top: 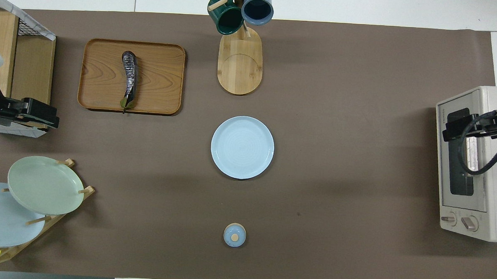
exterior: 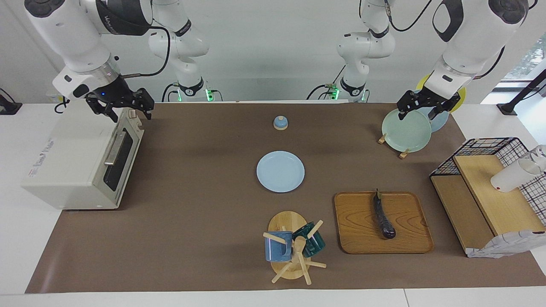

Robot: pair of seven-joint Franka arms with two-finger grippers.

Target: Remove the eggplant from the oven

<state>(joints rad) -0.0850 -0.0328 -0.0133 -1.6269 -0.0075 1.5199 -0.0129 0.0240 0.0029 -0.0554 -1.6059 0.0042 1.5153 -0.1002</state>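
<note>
The eggplant (exterior: 384,217) is slim, dark and glossy. It lies on a wooden tray (exterior: 354,230) toward the left arm's end of the table, outside the oven; it also shows in the overhead view (top: 128,77). The off-white oven (exterior: 72,162) stands at the right arm's end with its glass door closed, also seen from overhead (top: 482,166). My right gripper (exterior: 123,108) hangs open and empty over the oven's top front edge. My left gripper (exterior: 426,110) hangs open and empty over the near end of the wood and wire shelf.
A light blue plate (exterior: 280,171) lies mid-table. A mug tree (exterior: 290,245) with two mugs stands farther from the robots. A small blue lidded knob (exterior: 280,123) sits nearer the robots. A wood and wire shelf (exterior: 490,187) stands at the left arm's end.
</note>
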